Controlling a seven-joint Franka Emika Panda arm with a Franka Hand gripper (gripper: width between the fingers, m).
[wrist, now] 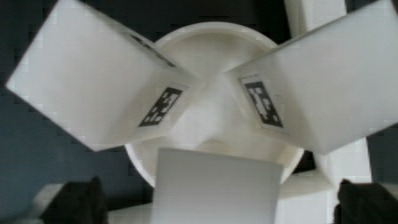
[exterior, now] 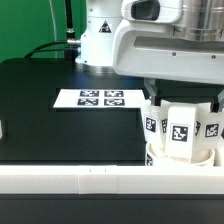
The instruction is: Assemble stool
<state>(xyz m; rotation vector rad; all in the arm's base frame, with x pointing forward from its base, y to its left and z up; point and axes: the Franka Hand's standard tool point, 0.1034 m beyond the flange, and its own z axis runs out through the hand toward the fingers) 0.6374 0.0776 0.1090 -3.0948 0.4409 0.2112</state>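
The white stool stands at the exterior view's right, by the front rail. Its round seat [exterior: 182, 160] lies flat, and three chunky tagged legs [exterior: 180, 126] stand up from it. In the wrist view the seat [wrist: 217, 50] shows in the middle with two legs [wrist: 89, 85] splayed outward and a third leg [wrist: 222, 185] nearest the camera. My gripper [exterior: 184, 97] hangs directly over the stool. In the wrist view the gripper [wrist: 217, 202] is open: its dark fingers [wrist: 75, 202] stand either side of that third leg, with a gap showing on each side.
The marker board [exterior: 100, 98] lies on the black table behind the stool, toward the exterior view's left. A long white rail [exterior: 90, 180] runs along the front edge. A small white piece [exterior: 3, 128] shows at the far left edge. The robot base [exterior: 100, 40] stands at the back.
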